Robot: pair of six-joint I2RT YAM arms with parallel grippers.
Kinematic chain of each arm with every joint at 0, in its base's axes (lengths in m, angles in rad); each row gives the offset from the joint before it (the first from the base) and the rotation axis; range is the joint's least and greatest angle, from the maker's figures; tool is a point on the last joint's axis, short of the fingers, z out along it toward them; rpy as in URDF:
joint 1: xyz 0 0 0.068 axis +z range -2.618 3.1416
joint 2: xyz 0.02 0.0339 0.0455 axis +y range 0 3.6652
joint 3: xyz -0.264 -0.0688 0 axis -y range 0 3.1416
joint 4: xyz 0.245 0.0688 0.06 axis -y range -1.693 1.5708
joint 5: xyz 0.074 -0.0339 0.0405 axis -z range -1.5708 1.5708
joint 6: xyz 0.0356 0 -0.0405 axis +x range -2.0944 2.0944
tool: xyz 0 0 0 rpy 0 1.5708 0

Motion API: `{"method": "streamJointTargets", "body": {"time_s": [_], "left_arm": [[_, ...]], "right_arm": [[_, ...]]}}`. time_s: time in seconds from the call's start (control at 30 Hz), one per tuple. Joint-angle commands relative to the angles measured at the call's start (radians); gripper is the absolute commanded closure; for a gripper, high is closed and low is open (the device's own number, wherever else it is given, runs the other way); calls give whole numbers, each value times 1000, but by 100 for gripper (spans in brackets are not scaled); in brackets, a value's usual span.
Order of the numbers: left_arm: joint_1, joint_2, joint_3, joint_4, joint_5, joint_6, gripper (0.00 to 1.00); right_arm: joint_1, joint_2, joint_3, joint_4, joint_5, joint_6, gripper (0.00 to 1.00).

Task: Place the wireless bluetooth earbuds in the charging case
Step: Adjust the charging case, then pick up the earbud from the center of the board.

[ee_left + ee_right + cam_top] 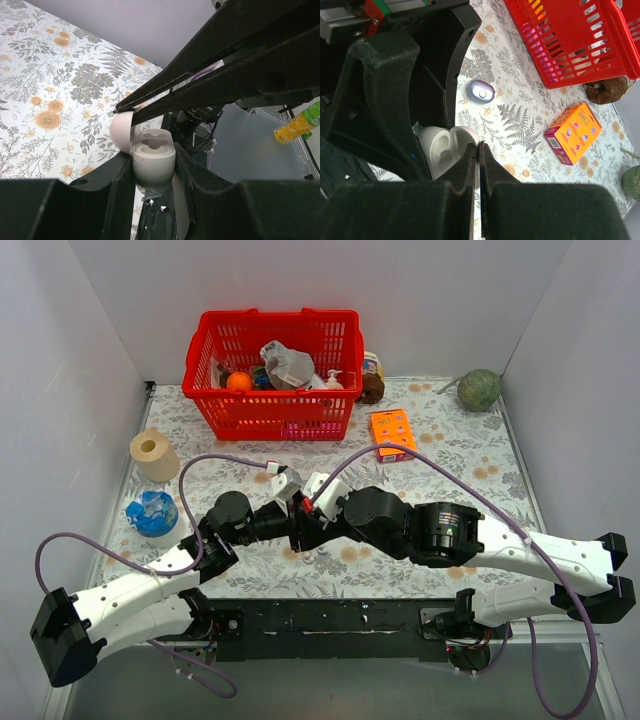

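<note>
Item held: the charging case (151,152), pale in both wrist views, is clamped at its base between the fingers of the left gripper (152,172) and is carried hinged open, its two sockets facing up and its lid (121,134) swung back to one side. The right gripper (479,150) is seen with fingers pressed together and nothing visible between them. Its tips are set at the upper edge of the lid, though contact cannot be confirmed, and its fingers are laid across the space above the sockets. In the top view the case is hidden beneath the two wrists, which are crowded together over the middle of the floral table cover (450,470). A small glossy lavender oval is found lying on the cover apart from the case, toward the red basket (270,405). Neither earbud can be made out for certain. An orange ball (238,381), a crumpled grey packet (285,362) and a white pump bottle (333,380) are kept in the basket. Also listed on the cover: an orange box (392,432), a brown lump (372,390) beside the basket, a green round object (479,390) at the far right corner, a beige roll (155,452) and a blue-and-white piece (152,512) at the left.
</note>
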Motion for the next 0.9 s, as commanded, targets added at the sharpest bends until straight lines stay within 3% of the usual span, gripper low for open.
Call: {"method": "streamJointTargets", "body": {"time_s": [0.0,0.07,0.1,0.2,0.27,0.4,0.57,0.77,0.87], "left_arm": [[4,-34,-23,35,-27,16,100],[4,-49,-43,52,-34,20,100],[4,-57,-55,73,-42,16,100],[4,-101,-100,122,-71,13,100],[4,-136,-159,159,-112,3,100],[4,-306,-284,272,-209,-31,100],[4,-503,-498,476,-173,-130,100],[2,-698,-586,394,-177,-221,100],[2,-751,-565,287,-195,-189,100]], "right_arm": [[9,-10,28,64,-4,44,88],[7,-17,42,74,-6,91,72],[1,-23,57,80,-9,107,56],[-40,-46,98,97,-55,194,39],[-89,-77,108,115,-92,264,36],[-207,-166,22,164,-122,395,34],[-330,-223,-275,230,-306,509,42],[-330,-139,-559,403,-490,581,52],[-329,-65,-583,465,-506,593,52]]}}
